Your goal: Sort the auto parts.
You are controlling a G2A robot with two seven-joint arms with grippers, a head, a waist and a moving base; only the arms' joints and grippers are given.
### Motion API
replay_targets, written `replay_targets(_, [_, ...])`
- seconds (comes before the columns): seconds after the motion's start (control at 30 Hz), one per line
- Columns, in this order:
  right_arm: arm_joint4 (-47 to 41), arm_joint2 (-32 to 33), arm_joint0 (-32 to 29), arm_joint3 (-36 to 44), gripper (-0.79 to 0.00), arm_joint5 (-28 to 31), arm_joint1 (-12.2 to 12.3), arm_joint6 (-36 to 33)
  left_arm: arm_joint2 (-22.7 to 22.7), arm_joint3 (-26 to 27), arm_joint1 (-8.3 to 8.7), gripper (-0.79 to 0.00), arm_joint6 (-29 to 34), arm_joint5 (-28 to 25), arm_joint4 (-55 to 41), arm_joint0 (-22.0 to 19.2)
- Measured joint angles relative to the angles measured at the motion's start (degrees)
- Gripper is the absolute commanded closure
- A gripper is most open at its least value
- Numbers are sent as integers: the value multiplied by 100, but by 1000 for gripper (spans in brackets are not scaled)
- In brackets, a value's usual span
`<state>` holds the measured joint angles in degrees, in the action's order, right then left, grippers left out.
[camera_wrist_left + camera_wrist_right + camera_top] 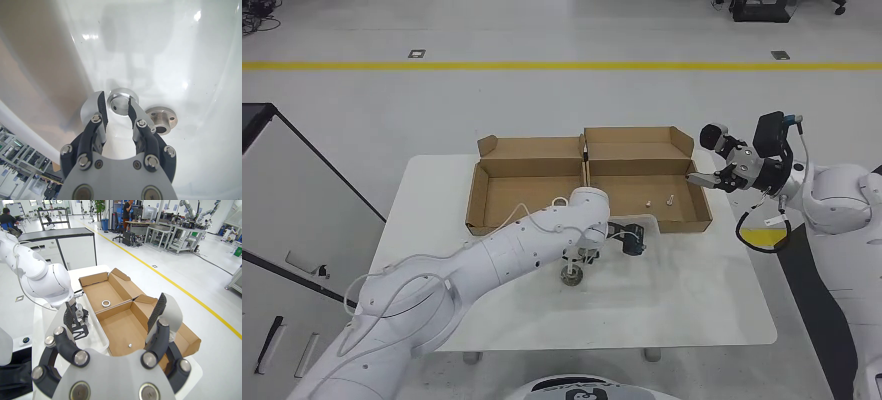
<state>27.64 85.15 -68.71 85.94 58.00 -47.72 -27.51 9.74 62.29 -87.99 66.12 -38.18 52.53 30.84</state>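
Nearest you, your left gripper (115,97) stands half open astride a silver ring (118,113) in the plastic tray, with a flanged bushing (162,121) just beside it. Farther off, your right gripper (114,299) hangs wide open and empty at the end of the right box (117,328), where a small bolt (129,345) lies.

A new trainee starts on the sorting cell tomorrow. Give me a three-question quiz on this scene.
1. True or false: the right gripper holds a part.
2. What lies in the cardboard box farther from it? A) silver ring B) spring C) nothing
3. How many metal parts lie in the plastic tray by the left gripper?
Key: 1 false, open and empty. 2 A. 3 two: a collar and a flanged bushing.
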Motion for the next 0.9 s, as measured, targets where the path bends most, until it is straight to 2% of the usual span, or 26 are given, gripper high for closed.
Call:
replay_targets(0.47, [0, 0, 0, 0, -785, 0, 0, 0, 0, 48, 95, -351, 97, 97, -271, -143])
replay_targets(0.67, [0, 0, 0, 0, -785, 0, 0, 0, 0, 51, 133, -345, 113, 113, -193, -95])
replay_targets(0.9, [0, 0, 0, 0, -785, 0, 0, 0, 0, 108, 101, -348, 44, 43, -72, 31])
